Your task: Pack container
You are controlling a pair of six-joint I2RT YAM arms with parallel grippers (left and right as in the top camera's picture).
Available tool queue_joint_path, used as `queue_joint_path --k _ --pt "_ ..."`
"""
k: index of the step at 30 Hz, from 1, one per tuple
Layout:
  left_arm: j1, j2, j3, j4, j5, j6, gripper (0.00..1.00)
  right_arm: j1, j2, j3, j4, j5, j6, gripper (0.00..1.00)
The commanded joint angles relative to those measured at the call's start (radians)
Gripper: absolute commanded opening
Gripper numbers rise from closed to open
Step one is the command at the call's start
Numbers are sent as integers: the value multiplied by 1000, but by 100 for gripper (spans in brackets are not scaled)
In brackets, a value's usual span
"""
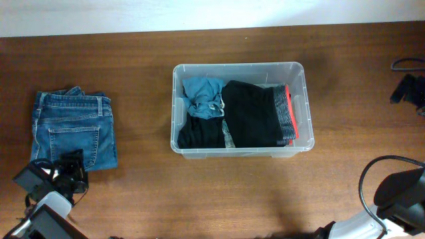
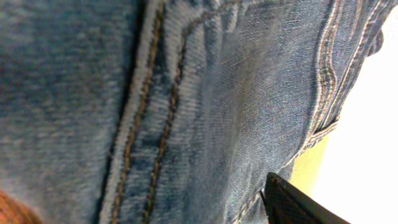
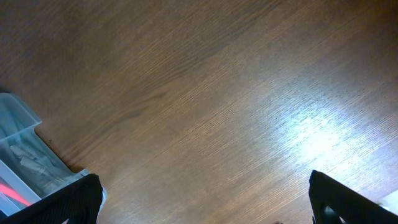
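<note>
Folded blue jeans (image 1: 73,129) lie on the table at the far left. My left gripper (image 1: 68,167) is at their near edge. In the left wrist view the denim (image 2: 186,93) fills almost the whole picture, and only one dark finger (image 2: 292,205) shows, at the lower right, so its grip is unclear. The clear container (image 1: 300,99) stands at the centre and holds black clothes (image 1: 249,116), a blue garment (image 1: 202,93) and a piece with a grey and red band (image 1: 285,113). My right gripper (image 3: 205,190) hangs open over bare wood, with a corner of the container (image 3: 18,143) to its left.
The right arm (image 1: 398,192) sits at the table's near right corner. My right gripper, with its cable (image 1: 408,86), hangs at the right edge. Brown wooden table (image 1: 133,60) surrounds the container.
</note>
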Motion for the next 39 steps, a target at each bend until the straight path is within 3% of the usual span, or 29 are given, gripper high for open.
queue_joint_path --k 1,2,3,10,13,19,22,28,34,39 --pt "0 18 -14 8 2 20 54 -1 -11 17 0 9 8 98" --pt "0 18 -14 17 12 20 29 -1 -11 17 0 9 8 98" --pt "0 18 -14 27 25 20 19 -1 -11 17 0 9 8 98" --pt "0 18 4 87 176 90 14 -1 -11 17 0 9 8 98" --pt "0 17 23 89 211 159 1 -1 -11 17 0 9 8 98" --pt "-1 17 47 5 214 306 1 -1 -11 17 0 8 8 98" --pt "-24 17 55 -64 140 372 1 -1 -11 17 0 9 8 98" --pt "-159 17 136 -144 85 424 1 -1 -11 17 0 8 8 98" --pt "-389 18 327 -406 -226 561 1 -1 -11 17 0 9 8 98" --pt "-517 18 402 -490 -404 563 1 -1 -11 17 0 9 8 98"
